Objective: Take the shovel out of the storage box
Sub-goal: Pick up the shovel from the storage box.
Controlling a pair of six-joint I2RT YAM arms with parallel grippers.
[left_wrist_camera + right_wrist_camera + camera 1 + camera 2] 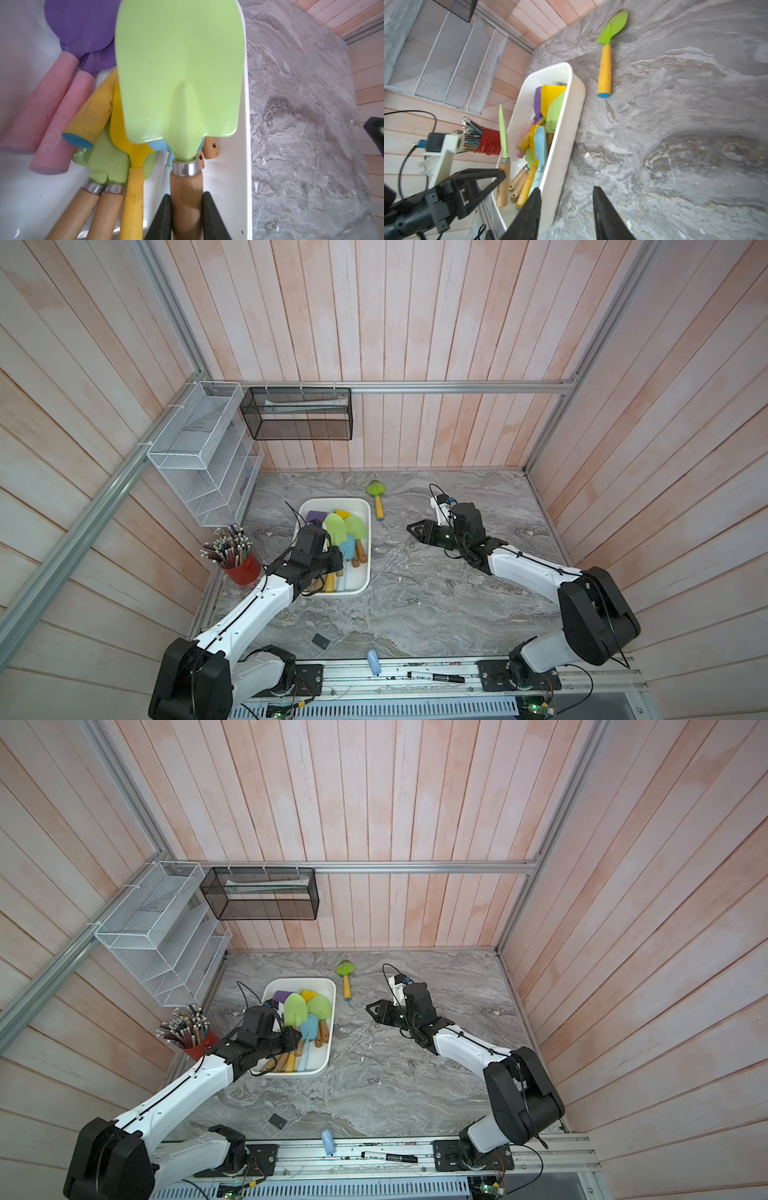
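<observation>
Marbled table (675, 124) is overhung by the empty, parted right claw (566, 187); the shovel (178, 72) is clenched by the left claw (186, 195).

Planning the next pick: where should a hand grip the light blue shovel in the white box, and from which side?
I'd take the light blue shovel by its pale handle, from above: it lies atop the pile, blade too broad, handle slim and pointing to the storage box's robot-side end.

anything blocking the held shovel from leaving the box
Nothing visible. The left gripper holds the green shovel by its wooden handle, above the other shovels in the storage box; the table lies alongside.
</observation>
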